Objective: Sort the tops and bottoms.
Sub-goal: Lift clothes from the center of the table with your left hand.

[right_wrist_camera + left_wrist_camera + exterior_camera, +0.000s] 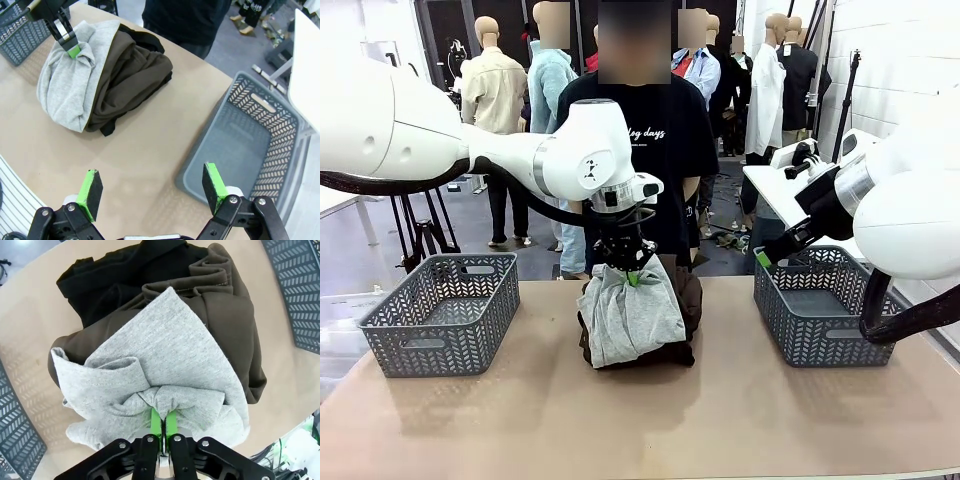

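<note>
- Tops and bottoms (640, 325): all in one pile at the middle of the surface (620, 420). The pile lies between the left basket (445, 310) and the right basket (820, 305), well apart from both. Both baskets look empty.
- Pile order: the light grey garment (170, 355) is draped over the top and the robot-facing side. The dark brown garment (235, 325) lies under it, and a black garment (110, 275) is at the far side.
- Left pincer (163, 420): clenched on a bunched fold of the light grey garment, with cloth gathered between the green pads. The fabric rises to a peak at the grip, and the rest lies on the pile.
- Right pincer (152, 187): released, jaws wide and holding nothing. It hovers over bare surface just beside the right basket.
- Person (640, 130): stands at the far side, directly behind the pile. Hands are not visible.
- Step in hand (judgement): the first item has been gripped but not yet lifted off. Nothing is sorted.
- Next move calls for (judgement): a straight lift, high enough for the hanging cloth to clear the dark brown garment. The hold is a small pinch on one fold, so expect the garment to unfold and swing. Watch for the layer beneath dragging along.
- Open point: I cannot tell whether the bunched grey garment is a top or a bottom, so the basket is undecided until it hangs free.
</note>
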Controlling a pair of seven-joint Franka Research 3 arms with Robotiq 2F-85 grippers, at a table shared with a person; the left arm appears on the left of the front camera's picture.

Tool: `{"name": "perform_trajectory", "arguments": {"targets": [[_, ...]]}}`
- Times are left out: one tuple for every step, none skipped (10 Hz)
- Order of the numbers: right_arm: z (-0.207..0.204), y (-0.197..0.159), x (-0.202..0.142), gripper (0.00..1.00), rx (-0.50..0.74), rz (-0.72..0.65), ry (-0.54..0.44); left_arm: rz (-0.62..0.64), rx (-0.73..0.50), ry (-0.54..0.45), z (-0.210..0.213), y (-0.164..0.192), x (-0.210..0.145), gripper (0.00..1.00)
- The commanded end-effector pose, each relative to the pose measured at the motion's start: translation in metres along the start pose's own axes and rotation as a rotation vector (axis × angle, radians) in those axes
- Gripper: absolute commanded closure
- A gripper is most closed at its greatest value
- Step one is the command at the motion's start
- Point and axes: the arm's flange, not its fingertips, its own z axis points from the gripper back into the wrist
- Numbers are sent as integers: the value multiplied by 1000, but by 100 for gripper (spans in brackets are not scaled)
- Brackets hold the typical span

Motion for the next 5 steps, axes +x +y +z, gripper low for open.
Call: {"name": "perform_trajectory", "arguments": {"targets": [[-1,0,0,0,8,-9,0,39,-15,39,19,3,-8,100],[-1,0,0,0,8,-9,0,46,-17,7,42,7,-13,100],[-1,0,0,0,8,-9,0,36,-23,-12,64,11,-15,100],[-1,0,0,0,8,-9,0,25,-6,-1,83,16,-14,100],[-1,0,0,0,8,-9,0,25,10,-34,103,19,-12,100]]}}
